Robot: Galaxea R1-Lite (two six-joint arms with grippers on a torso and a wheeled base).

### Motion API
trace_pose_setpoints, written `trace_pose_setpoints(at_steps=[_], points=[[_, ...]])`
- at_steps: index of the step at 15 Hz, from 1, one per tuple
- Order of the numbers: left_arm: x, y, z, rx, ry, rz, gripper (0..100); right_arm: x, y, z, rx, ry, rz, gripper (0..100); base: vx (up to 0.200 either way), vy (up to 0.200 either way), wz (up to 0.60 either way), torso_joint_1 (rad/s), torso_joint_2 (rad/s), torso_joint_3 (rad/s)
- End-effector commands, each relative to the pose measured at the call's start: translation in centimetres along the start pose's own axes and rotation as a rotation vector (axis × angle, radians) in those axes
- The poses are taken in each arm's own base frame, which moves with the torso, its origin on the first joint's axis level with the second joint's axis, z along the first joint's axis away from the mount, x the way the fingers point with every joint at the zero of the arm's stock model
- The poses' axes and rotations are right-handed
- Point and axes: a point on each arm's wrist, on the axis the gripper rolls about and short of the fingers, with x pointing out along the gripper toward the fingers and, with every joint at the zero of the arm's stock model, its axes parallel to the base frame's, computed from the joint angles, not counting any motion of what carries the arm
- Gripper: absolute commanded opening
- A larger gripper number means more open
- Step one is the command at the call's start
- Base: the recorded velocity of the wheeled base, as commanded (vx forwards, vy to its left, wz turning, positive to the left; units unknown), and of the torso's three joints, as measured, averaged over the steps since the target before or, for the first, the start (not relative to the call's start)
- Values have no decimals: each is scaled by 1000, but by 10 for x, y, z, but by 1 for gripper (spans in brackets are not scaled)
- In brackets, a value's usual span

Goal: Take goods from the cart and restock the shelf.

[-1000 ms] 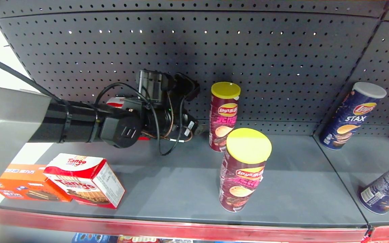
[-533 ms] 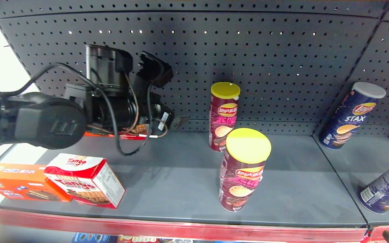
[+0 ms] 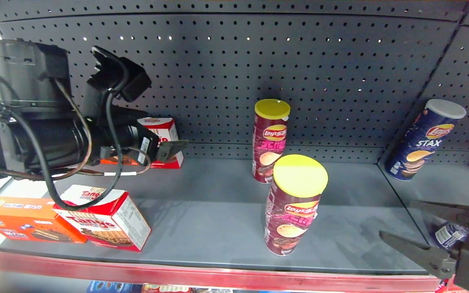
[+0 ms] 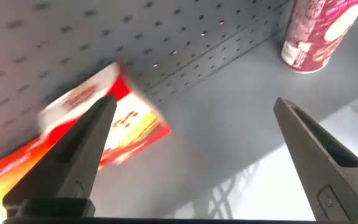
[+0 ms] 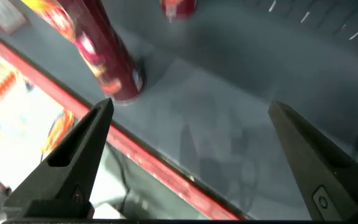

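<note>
Apparently 1 restocking pass is done: a red-and-white box stands at the back of the shelf, left of centre in the head view, close against the pegboard. The left gripper hangs just in front of it, jaws spread wide with nothing clasped between them. At the lower right of the frame the right gripper is likewise released and empty, near the shelf's red front edge. 2 maroon chip cans, the front can and the back can, stand upright mid-shelf. A wafer box and an orange box lie at the lower left. Bare shelf floor between boxes and cans suggests room for more stock. How much is left to bring cannot be told.
</note>
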Motion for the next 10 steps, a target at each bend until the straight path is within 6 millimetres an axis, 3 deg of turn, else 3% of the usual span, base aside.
trace_pose_setpoints(at_steps=[1, 5, 10], points=[[-17, 6, 5, -3, -32, 30, 100, 22, -1, -8, -2, 89, 11, 100, 0, 0, 0, 0, 0, 0], [-27, 17, 2, -23, -46, 79, 100, 47, 5, -8, -54, 139, 54, 100, 0, 0, 0, 0, 0, 0], [-30, 15, -6, -46, -69, 80, 100, 75, 7, 1, -94, 163, 68, 100, 0, 0, 0, 0, 0, 0]])
